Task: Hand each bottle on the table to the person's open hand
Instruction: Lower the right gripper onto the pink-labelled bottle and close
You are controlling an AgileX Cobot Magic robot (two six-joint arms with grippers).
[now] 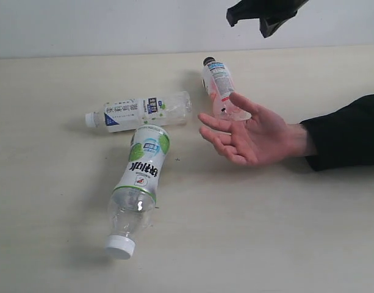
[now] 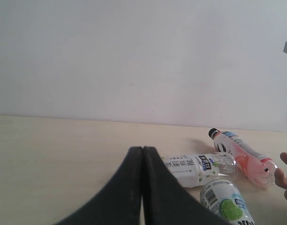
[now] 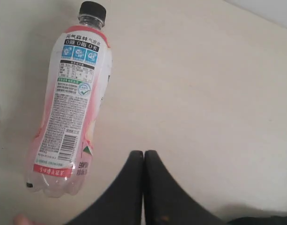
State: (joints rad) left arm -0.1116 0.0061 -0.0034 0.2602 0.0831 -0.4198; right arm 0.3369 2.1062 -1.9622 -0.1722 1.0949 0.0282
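Observation:
Three bottles lie on the pale table (image 1: 46,183). The white-green one (image 1: 140,183) lies nearest, its white cap toward the front edge. Behind it lies the white-blue one (image 1: 141,110), cap to the left. The white-pink bottle with a black cap (image 1: 218,85) lies at the back, partly behind the person's open hand (image 1: 251,131), which is held palm up above the table. The fourth bottle is out of view. My right gripper (image 1: 263,15) hangs shut and empty above the pink bottle (image 3: 70,105). My left gripper (image 2: 143,151) is shut and empty, short of the white-blue bottle (image 2: 197,168).
The person's black sleeve (image 1: 348,131) reaches in from the right edge. A white wall (image 1: 113,24) stands behind the table's back edge.

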